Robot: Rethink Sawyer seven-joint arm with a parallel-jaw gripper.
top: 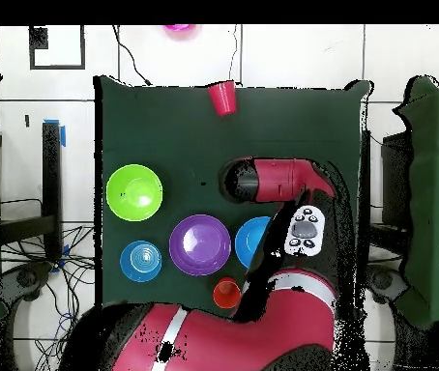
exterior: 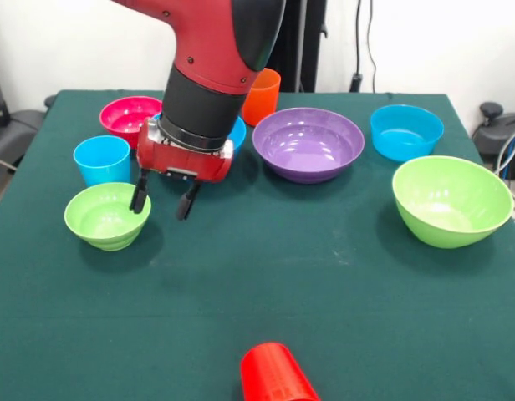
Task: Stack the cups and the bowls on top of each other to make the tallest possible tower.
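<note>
My gripper (exterior: 164, 200) hangs open and empty, its left finger (exterior: 139, 197) over the right rim of a small lime green bowl (exterior: 107, 217). Behind that bowl stand a light blue cup (exterior: 102, 159) and a hot pink bowl (exterior: 129, 115). The arm partly hides a blue bowl (exterior: 237, 134) (top: 252, 240) and an orange cup (exterior: 262, 96) (top: 226, 293). A purple bowl (exterior: 308, 142) (top: 200, 244) sits mid-table. A second blue bowl (exterior: 405, 131) and a large lime green bowl (exterior: 451, 200) (top: 133, 191) lie to the right. A red cup (exterior: 274, 374) (top: 222, 97) sits at the near edge. No tower is in view.
The green cloth table (exterior: 324, 276) has open room between the red cup and the bowls. A dark chair (exterior: 15, 129) stands off the left edge and cables and gear (exterior: 500, 125) off the right edge.
</note>
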